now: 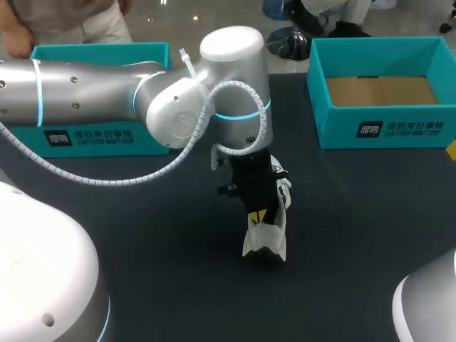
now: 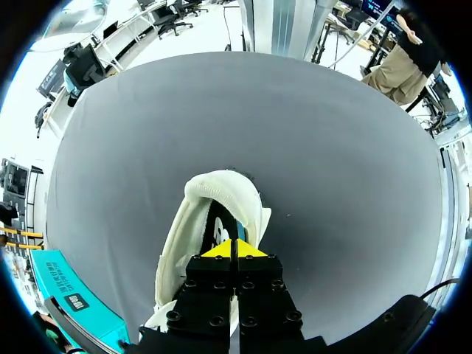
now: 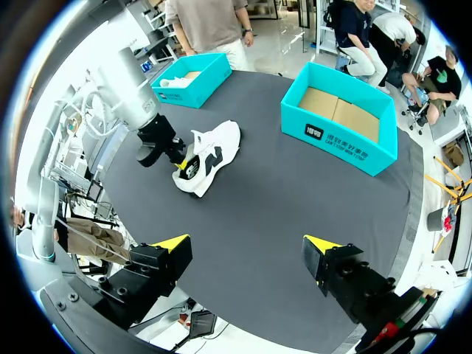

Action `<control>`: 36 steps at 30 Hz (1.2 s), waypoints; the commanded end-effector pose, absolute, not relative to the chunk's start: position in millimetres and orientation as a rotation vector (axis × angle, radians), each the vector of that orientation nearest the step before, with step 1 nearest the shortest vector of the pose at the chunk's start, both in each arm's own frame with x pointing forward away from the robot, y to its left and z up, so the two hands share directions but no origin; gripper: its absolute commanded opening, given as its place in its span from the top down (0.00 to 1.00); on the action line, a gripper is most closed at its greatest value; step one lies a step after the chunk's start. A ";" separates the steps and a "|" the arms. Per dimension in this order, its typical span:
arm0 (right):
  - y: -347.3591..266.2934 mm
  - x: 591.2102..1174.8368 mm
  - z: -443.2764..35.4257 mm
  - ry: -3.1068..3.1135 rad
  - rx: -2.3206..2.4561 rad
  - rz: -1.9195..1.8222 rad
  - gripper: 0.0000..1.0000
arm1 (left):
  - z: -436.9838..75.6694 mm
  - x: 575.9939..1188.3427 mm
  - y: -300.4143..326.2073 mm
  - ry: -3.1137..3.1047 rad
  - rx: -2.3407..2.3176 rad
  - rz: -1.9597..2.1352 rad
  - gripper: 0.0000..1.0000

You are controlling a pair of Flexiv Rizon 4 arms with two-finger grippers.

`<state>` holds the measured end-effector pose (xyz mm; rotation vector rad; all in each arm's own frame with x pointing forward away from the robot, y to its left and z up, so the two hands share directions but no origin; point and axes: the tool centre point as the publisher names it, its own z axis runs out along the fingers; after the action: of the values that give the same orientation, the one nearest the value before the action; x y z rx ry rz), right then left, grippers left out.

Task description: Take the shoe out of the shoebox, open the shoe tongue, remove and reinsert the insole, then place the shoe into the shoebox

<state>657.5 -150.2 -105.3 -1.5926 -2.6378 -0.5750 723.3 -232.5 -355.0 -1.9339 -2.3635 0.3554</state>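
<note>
1. White shoe (image 1: 267,239) lies on the table (image 1: 356,235), outside the teal shoebox (image 1: 385,128).
2. Left gripper (image 2: 234,249), tips pressed together, dips into its opening; what it pinches cannot be told.
3. Right gripper (image 3: 247,243) hangs wide open and empty.
4. Likely the tongue or insole step; the next move calls for bracing the shoe.

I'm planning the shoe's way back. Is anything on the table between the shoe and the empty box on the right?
Nothing visible. Only open table lies between the shoe and the empty box. The left gripper is at the shoe itself, not across that path.
</note>
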 end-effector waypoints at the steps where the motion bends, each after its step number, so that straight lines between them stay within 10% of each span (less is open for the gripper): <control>1: -150.1 660.5 -104.9 -2.635 -1.590 -0.567 0.00 | -363.7 723.6 -241.2 -2.353 -1.928 0.340 1.00; 36: -150.1 660.5 -104.9 -2.635 -1.590 -0.567 0.00 | -417.3 721.6 -261.5 -2.311 -2.022 0.301 1.00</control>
<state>657.5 -150.2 -105.3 -1.5925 -2.6379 -0.5749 722.7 -255.3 -401.6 -2.0225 -2.3132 0.3060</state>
